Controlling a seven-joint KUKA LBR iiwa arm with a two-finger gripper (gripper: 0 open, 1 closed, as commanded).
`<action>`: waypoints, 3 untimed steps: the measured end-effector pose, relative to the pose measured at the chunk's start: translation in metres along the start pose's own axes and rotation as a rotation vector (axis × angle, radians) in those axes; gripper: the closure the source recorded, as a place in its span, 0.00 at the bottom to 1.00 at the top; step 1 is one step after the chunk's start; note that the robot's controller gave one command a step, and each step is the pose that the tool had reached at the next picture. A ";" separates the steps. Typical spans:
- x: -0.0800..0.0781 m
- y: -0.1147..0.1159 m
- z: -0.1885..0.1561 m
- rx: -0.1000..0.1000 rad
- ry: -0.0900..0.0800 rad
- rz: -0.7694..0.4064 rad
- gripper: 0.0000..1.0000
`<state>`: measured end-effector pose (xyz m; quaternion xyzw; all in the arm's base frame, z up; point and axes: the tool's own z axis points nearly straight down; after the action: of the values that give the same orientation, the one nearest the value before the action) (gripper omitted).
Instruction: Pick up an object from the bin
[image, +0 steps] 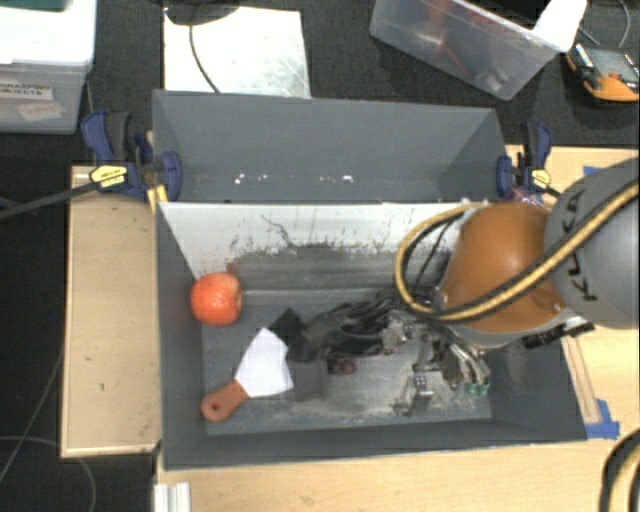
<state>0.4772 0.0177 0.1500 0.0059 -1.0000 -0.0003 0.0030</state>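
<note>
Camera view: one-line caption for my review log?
Gripper low inside the grey bin, right of a black heap; orange ball and white piece lie at left.

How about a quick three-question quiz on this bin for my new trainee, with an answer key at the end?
1. Multiple choice: the round thing at the left of the bin is A) orange, B) blue, C) green.
2. True or false: the gripper hangs directly above the white flat piece.
3. Short answer: what lies between the white flat piece and the gripper?
Key: 1 A. 2 false; the gripper is to the right of the black heap, apart from the white flat piece. 3 the black heap.
</note>
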 end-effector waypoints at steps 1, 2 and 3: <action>-0.002 0.000 -0.003 0.000 -0.008 0.001 0.00; -0.086 0.041 0.081 0.000 -0.010 -0.548 0.00; -0.088 0.038 0.009 0.001 -0.014 -0.231 0.00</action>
<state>0.5646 0.0563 0.1408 0.1212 -0.9926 -0.0004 -0.0038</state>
